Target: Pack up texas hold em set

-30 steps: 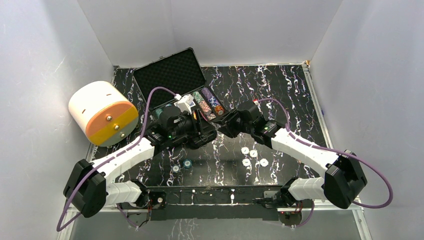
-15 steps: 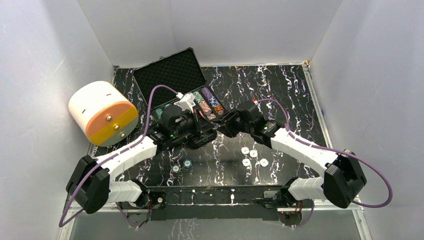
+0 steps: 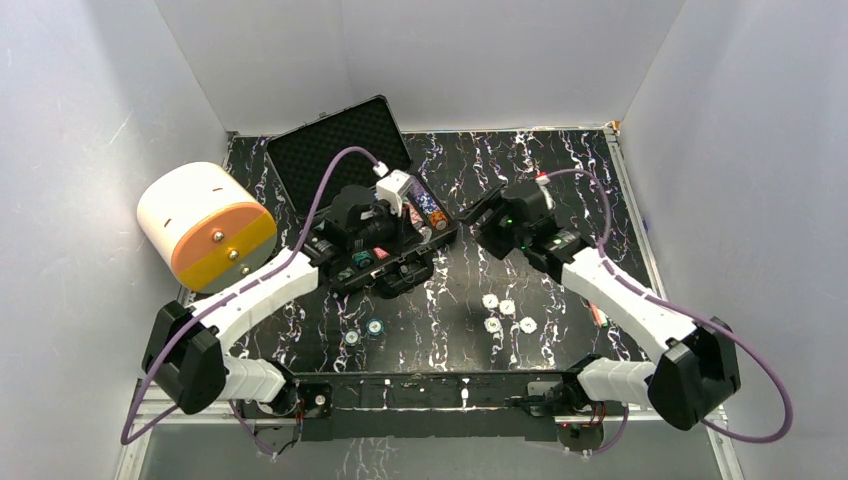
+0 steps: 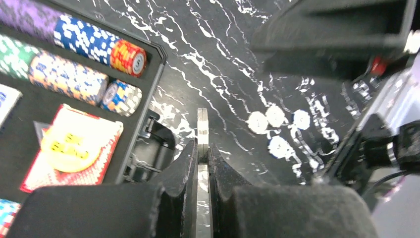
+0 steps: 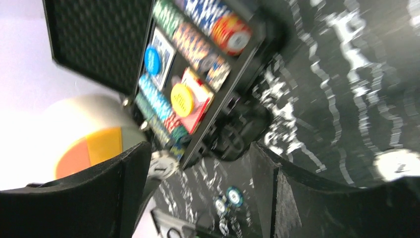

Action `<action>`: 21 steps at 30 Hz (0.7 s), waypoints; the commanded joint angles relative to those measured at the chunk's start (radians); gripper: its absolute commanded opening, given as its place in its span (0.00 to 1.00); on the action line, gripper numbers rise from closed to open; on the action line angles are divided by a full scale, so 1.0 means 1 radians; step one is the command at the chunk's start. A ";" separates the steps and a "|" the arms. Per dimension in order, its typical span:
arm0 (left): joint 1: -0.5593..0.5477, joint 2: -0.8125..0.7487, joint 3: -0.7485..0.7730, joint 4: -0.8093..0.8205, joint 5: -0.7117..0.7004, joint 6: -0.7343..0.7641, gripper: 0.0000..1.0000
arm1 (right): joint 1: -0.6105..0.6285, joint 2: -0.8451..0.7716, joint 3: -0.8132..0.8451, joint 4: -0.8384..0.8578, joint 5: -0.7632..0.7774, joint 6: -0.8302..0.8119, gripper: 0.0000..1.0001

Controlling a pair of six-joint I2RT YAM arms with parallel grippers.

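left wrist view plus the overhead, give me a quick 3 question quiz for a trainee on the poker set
1. True or false: the left gripper is shut on a chip held edge-on.
2. How many white chips lie loose in a group on the table? A two, B four, C seven.
3. Fill in: inside the case, the yellow button lies on the ___.
Key: 1 true; 2 B; 3 card deck.
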 commanded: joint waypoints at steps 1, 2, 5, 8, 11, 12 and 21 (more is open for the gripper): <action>-0.003 0.087 0.139 -0.202 0.041 0.341 0.00 | -0.086 -0.101 -0.025 -0.087 0.077 -0.134 0.80; -0.003 0.123 0.173 -0.230 0.033 0.377 0.00 | -0.098 -0.118 -0.045 -0.095 0.083 -0.138 0.80; -0.003 0.237 0.287 -0.302 -0.029 0.456 0.00 | -0.122 -0.155 -0.097 -0.110 0.086 -0.139 0.80; -0.003 0.338 0.381 -0.357 -0.045 0.518 0.00 | -0.132 -0.175 -0.131 -0.122 0.071 -0.135 0.79; -0.003 0.415 0.447 -0.376 -0.091 0.547 0.00 | -0.135 -0.184 -0.156 -0.125 0.055 -0.130 0.79; -0.003 0.433 0.464 -0.378 -0.104 0.556 0.00 | -0.136 -0.185 -0.164 -0.124 0.049 -0.128 0.79; -0.003 0.548 0.574 -0.439 -0.135 0.584 0.00 | -0.140 -0.170 -0.163 -0.125 0.017 -0.117 0.78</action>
